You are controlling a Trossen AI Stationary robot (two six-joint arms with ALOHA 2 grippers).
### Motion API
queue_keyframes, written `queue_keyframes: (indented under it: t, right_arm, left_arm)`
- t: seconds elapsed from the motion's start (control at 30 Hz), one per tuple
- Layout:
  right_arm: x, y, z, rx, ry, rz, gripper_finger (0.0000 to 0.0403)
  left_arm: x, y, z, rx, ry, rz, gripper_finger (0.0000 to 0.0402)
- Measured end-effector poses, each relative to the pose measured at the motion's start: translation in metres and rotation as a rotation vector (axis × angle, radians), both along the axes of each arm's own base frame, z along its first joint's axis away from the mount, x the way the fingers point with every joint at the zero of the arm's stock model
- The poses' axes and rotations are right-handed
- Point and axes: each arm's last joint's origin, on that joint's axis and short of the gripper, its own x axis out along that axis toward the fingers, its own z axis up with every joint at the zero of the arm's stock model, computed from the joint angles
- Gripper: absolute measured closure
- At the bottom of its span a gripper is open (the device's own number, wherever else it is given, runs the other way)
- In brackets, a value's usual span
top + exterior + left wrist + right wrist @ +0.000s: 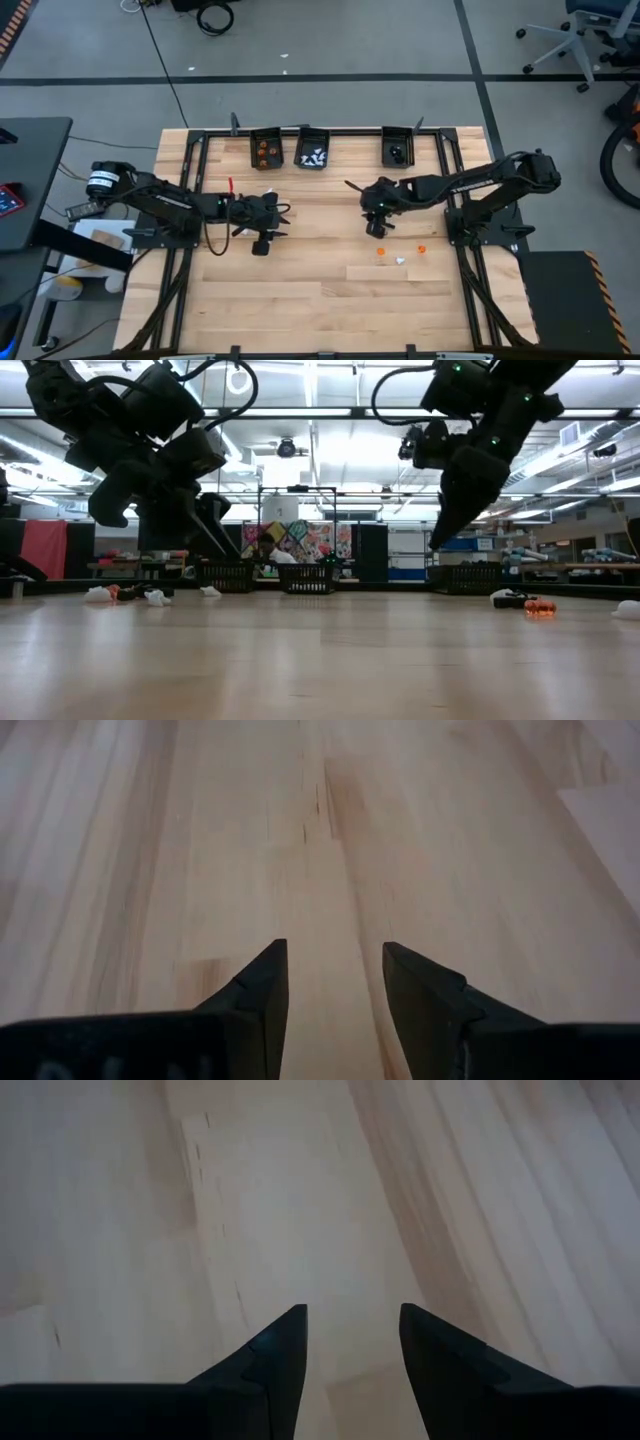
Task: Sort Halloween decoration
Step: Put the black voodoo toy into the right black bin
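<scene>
Some of the Halloween decoration lies loose on the wooden table: two orange trinkets [380, 251] [421, 245] and a white one [400, 261] right of centre. The low view shows more small pieces near the left [155, 596] and right [540, 607]. My left gripper [287, 210] [335, 945] hangs open above bare wood left of centre. My right gripper [367, 208] [352, 1308] is open too, slanting down over bare wood at the centre, on the far side of the loose trinkets. Neither has anything between its fingers.
Three small black bins stand along the far edge: one with orange pieces [265, 150], one with white pieces [312, 152], one with black pieces [397, 150]. A black metal frame [190, 160] borders the table's far and side edges. Bare wood lies toward the near edge.
</scene>
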Motion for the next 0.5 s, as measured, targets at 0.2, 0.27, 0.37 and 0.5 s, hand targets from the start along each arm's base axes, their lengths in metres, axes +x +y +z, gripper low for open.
queue_keyframes:
  t: [0.2, 0.27, 0.37, 0.5]
  right_arm:
    - [0.0005, 0.0, 0.0009, -0.003, -0.001, 0.007, 0.0238]
    - [-0.0001, 0.0002, 0.0004, 0.003, 0.007, 0.011, 0.0238]
    - [-0.0017, -0.0004, -0.0006, 0.024, 0.025, 0.016, 0.0238]
    - [-0.0035, -0.0011, -0.0017, 0.078, 0.038, -0.021, 0.0238]
  left_arm:
    - [-0.0007, -0.0001, -0.0008, -0.011, 0.012, 0.008, 0.0258]
    - [-0.0007, -0.0001, -0.0009, -0.011, 0.012, 0.008, 0.0258]
    - [-0.0007, -0.0001, -0.0008, -0.01, 0.011, 0.007, 0.0258]
    - [0.0002, 0.0, 0.0002, 0.015, -0.004, -0.013, 0.0258]
